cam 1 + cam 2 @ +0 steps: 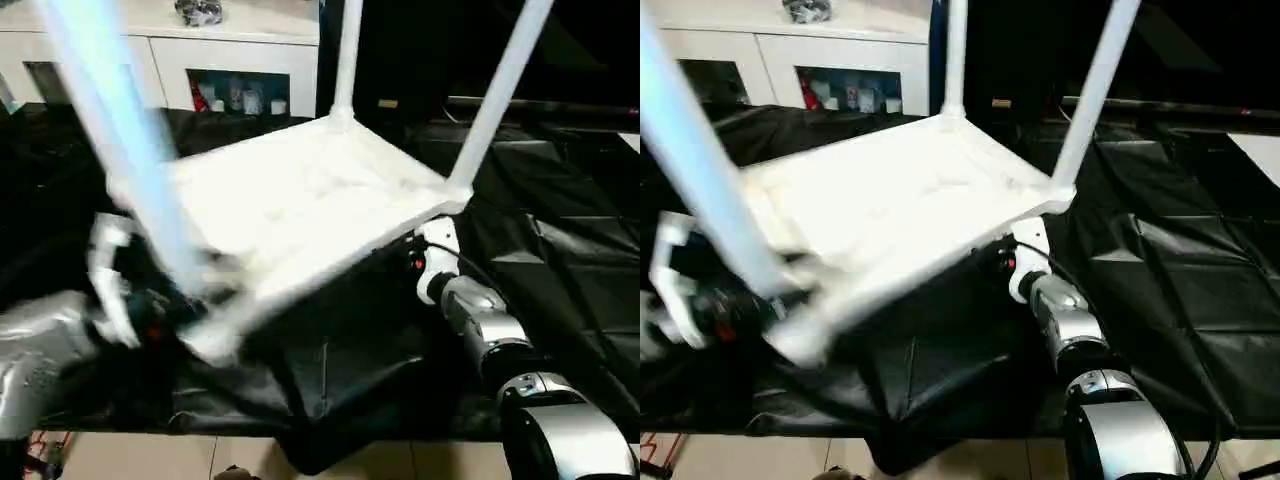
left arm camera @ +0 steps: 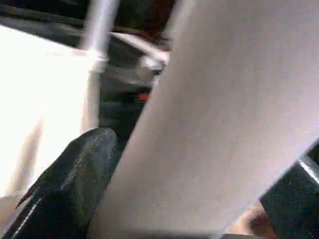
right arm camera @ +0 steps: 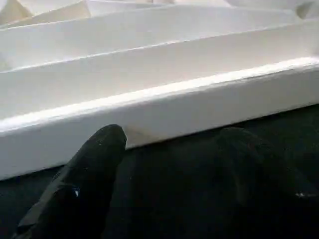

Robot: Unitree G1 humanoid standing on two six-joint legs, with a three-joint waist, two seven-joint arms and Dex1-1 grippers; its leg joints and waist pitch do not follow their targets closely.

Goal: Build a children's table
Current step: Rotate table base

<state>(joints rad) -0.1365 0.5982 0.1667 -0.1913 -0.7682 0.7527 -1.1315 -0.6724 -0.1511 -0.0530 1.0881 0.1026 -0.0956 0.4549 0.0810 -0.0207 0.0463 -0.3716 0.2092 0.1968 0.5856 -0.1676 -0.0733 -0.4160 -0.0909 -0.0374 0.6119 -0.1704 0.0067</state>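
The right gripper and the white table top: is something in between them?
Nothing visible is. In the right wrist view one black finger of the right gripper points at the table top rim, close by, with just the black cloth beneath. I can't tell whether they touch.

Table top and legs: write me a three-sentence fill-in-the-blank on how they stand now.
1. The table top lies with its ribbed underside facing ____.
2. The legs in view stand in the top's ____ sockets.
3. Under it, the work surface wears a ____ cover.

Missing: up; corner; black
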